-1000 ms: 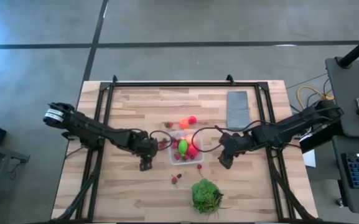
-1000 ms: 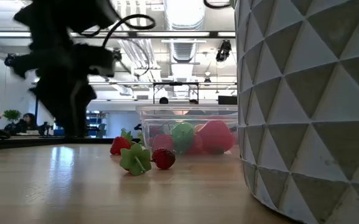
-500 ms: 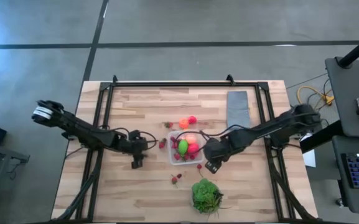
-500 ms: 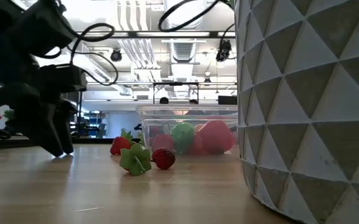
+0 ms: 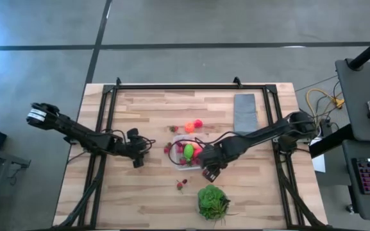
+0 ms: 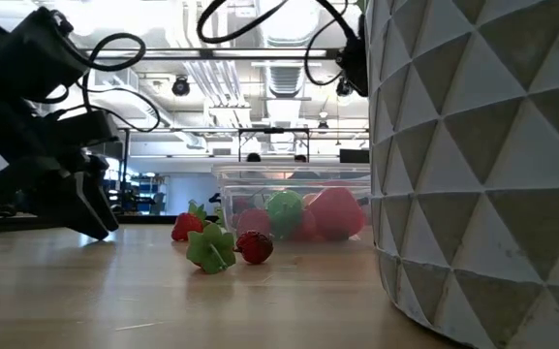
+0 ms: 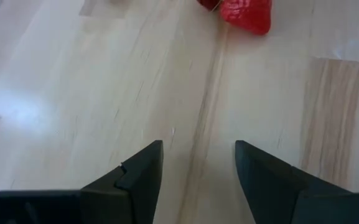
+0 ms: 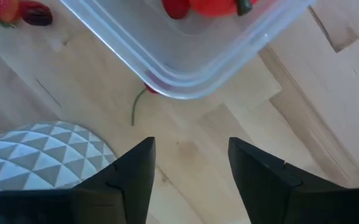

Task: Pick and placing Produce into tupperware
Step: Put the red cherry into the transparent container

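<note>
The clear tupperware [image 5: 188,153] stands mid-table with a lime-green piece [image 5: 188,151] and pink and red produce inside [image 6: 332,213]. More produce lies loose on the wood: an orange piece [image 5: 189,128], a red strawberry [image 7: 247,14] at the container's left, and berries [image 5: 181,185] in front. A stemmed cherry [image 8: 151,89] lies at the container's near right corner [image 8: 185,68]. My left gripper [image 5: 136,160] [image 7: 198,149] is open, slanting down low over bare wood left of the container. My right gripper [image 5: 207,172] [image 8: 190,146] points down, open, above the wood just off that corner.
A leafy plant in a white faceted pot [image 5: 211,202] [image 6: 482,165] stands near the front edge, close beside my right gripper. A flat grey slab [image 5: 245,112] lies at the far right. A black frame [image 5: 191,86] borders the table.
My left gripper has drawn back from the container toward the table's left edge, sinking and tipping from steep to a shallower slant. My right gripper has travelled toward the table's left, from right of the container to its near right corner, tipping to point straight down.
</note>
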Motion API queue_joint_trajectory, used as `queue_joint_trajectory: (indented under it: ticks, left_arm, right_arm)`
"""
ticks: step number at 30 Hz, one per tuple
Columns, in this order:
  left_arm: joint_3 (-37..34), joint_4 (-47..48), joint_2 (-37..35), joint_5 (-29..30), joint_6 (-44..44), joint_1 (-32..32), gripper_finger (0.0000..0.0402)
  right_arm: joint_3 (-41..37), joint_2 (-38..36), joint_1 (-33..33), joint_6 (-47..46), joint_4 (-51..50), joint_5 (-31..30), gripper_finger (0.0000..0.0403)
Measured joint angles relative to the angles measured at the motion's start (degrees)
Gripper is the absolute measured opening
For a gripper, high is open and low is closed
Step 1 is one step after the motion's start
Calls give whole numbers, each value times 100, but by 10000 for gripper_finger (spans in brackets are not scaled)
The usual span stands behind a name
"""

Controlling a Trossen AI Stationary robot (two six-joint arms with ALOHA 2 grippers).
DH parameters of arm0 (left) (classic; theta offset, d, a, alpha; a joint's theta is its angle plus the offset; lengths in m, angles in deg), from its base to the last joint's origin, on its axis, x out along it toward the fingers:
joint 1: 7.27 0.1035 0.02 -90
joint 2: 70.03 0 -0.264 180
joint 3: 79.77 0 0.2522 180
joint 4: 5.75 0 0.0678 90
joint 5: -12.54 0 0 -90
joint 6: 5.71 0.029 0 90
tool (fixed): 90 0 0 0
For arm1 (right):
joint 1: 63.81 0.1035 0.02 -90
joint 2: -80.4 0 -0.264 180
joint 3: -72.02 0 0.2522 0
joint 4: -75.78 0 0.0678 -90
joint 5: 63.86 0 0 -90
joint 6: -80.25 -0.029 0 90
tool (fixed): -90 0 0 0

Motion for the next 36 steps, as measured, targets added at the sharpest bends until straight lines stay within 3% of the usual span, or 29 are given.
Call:
queue_joint_trajectory:
  ticks: [14, 19, 27, 36]
  left_arm:
    - [-163, -118, -66, -21, -9, 9, 184]
    - [-168, -153, -77, -26, -20, 9, 184]
    - [-133, -167, -79, -43, -20, 9, 184]
    - [-140, -178, -79, -50, -26, 9, 184]
  right_arm:
    - [115, 310, -99, -1, 358, 214, 307]
    - [41, 372, -290, -809, 529, 834, 307]
    - [-113, 372, -355, -2171, 590, 1101, 297]
    - [-165, 367, -195, -3169, 1016, 781, 291]
